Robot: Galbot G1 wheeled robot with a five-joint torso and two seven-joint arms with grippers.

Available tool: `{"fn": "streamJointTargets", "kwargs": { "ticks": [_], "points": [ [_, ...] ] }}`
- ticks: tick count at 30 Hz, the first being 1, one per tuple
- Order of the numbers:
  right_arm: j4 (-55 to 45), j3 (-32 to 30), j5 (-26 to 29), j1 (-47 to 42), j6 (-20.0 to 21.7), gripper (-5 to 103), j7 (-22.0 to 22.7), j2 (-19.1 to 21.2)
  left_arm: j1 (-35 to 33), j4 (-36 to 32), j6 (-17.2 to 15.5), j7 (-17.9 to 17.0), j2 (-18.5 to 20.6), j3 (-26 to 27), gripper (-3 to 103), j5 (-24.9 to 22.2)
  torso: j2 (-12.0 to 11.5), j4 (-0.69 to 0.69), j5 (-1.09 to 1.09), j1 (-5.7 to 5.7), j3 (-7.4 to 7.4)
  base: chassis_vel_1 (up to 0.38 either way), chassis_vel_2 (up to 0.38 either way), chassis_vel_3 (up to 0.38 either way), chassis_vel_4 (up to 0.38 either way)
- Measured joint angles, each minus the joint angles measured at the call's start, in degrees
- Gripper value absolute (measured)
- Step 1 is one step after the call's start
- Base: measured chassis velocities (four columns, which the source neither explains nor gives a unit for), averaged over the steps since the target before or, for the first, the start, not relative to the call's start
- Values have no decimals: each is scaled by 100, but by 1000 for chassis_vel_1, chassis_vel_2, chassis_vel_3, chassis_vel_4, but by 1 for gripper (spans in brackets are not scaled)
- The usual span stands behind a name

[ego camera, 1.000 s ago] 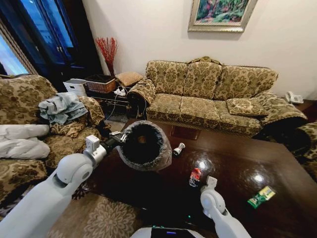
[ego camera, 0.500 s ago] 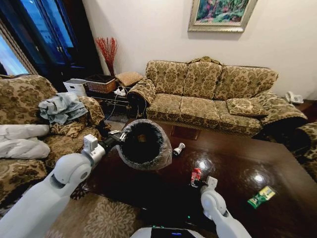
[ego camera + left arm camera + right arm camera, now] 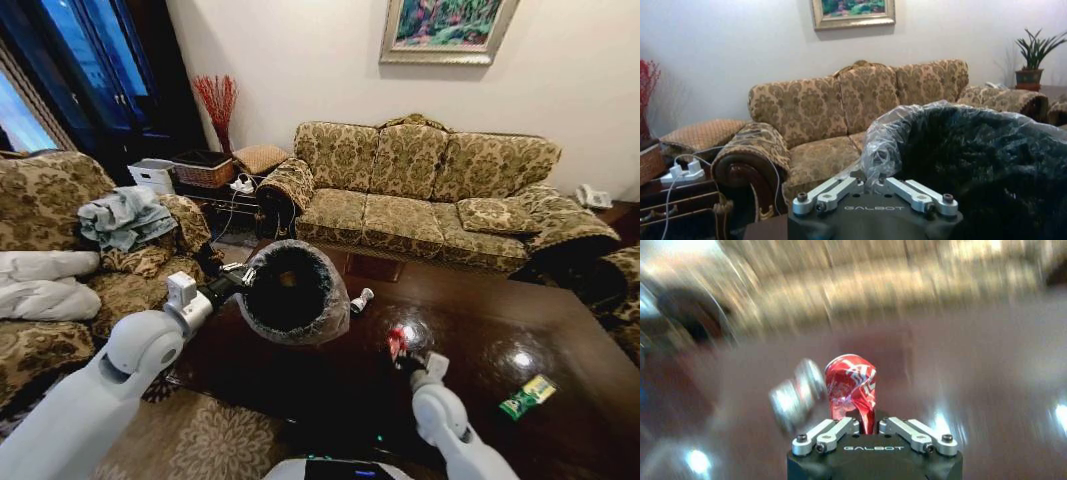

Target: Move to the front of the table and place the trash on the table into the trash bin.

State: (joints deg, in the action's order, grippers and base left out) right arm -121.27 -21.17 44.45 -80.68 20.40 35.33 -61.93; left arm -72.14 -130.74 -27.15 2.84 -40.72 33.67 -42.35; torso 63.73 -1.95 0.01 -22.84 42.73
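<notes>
Head view, centre: my left claw [image 3: 243,278] is clamped on the rim of the trash bin [image 3: 292,292] and holds it tilted above the near left part of the table [image 3: 560,340], its mouth turned toward the camera. In the left wrist view the claw [image 3: 872,186] pinches the crinkled clear bag at the rim of the bin [image 3: 987,165]. The bin sits at the same spot in the frame as a second ago.

Head view, lower centre-right: my right claw [image 3: 400,352] is closed on the red can [image 3: 396,341]. A second ago the can lay on the tabletop just ahead of the claw; now it stands higher in the frame, lifted off the wood, and the arm has shifted slightly up and to the right. In the right wrist view the can [image 3: 852,385] rises upright from between the closed fingers of the claw [image 3: 867,426], with the blurred silver can [image 3: 797,392] beyond it to one side.

Head view, elsewhere: the silver can [image 3: 361,298] lies just right of the bin, and the green wrapper [image 3: 528,396] rests at lower right. Both are unmoved.
</notes>
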Motion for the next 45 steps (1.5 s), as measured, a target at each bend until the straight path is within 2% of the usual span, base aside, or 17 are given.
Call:
{"fn": "streamJointTargets", "kwargs": {
  "ticks": [3,5,6,8,10,12,16,19,20,23,27,29,32,34,35,41,45],
  "points": [
    [-1071,-476,38,177,-346,10,-497,663,246,179,-3,-10,290,-184,3,-135,0,1,-2,0,0,0,0,0,0],
    [-1594,-774,344,292,-737,10,-1047,1348,642,377,-32,-17,550,-414,3,-322,0,2,-2,0,0,0,0,0,0],
    [-1594,-774,344,292,-737,10,-1047,1348,642,377,-32,-17,550,-414,3,-322,0,2,-2,0,0,0,0,0,0],
    [-1796,-900,542,392,-1044,10,-1573,1840,940,503,-47,-9,703,-566,3,-423,0,3,-5,0,0,0,0,0,0],
    [-2007,-1041,1056,785,-1354,10,-2330,2494,1470,730,-82,43,922,-815,3,-540,0,3,1,0,0,0,0,0,0],
    [-2140,-1046,1494,1004,-1389,10,-2622,2781,1720,797,-157,71,1018,-948,3,-670,0,0,-1,-2,1,0,0,0,0],
    [-2180,-931,1746,1067,-1463,10,-2981,2961,1955,832,-294,106,1079,-1120,3,-950,0,-1,-1,-2,0,0,0,0,0],
    [-2080,-643,1858,1087,-1606,10,-3465,3068,2369,967,-422,97,1038,-1571,3,-1282,0,1,0,1,0,0,0,0,0],
    [-2080,-643,1858,1087,-1606,10,-3465,3068,2369,967,-422,97,1038,-1571,3,-1282,0,1,0,1,0,0,0,0,0],
    [-1934,-523,2002,1182,-1621,10,-3552,3049,2848,1101,-447,39,881,-2219,3,-1551,0,2,1,0,0,0,0,0,0],
    [-1715,-408,2210,1654,-1366,10,-3488,3179,3605,1418,-463,-5,597,-3060,3,-1587,0,3,0,0,0,0,0,0,0],
    [-1669,-377,2257,1749,-1315,10,-3482,3244,3748,1483,-477,-8,541,-3185,3,-1585,0,1,1,0,1,0,0,0,0],
    [-1300,-356,2590,2100,-999,10,-3463,3787,4694,1980,-504,59,98,-3908,3,-1519,0,-1,0,0,1,0,0,0,0],
    [-1229,-385,2635,2102,-988,10,-3466,3909,4850,2083,-499,91,21,-4028,3,-1485,-1,-2,1,0,1,0,0,0,0],
    [-1008,-381,2855,2176,-1015,10,-3495,4306,5382,2509,-423,288,-268,-4449,3,-1288,0,10,-1,-2,1,0,0,0,0],
    [-648,-215,3101,2680,-876,10,-3929,4604,5541,2597,-469,257,-513,-4612,3,-1079,-1,0,3,-2,1,0,0,0,0],
    [-590,-257,3175,2799,-896,10,-3992,4656,5481,2487,-526,173,-513,-4589,3,-1071,-1,0,2,-1,0,0,0,0,0]
  ]
}}
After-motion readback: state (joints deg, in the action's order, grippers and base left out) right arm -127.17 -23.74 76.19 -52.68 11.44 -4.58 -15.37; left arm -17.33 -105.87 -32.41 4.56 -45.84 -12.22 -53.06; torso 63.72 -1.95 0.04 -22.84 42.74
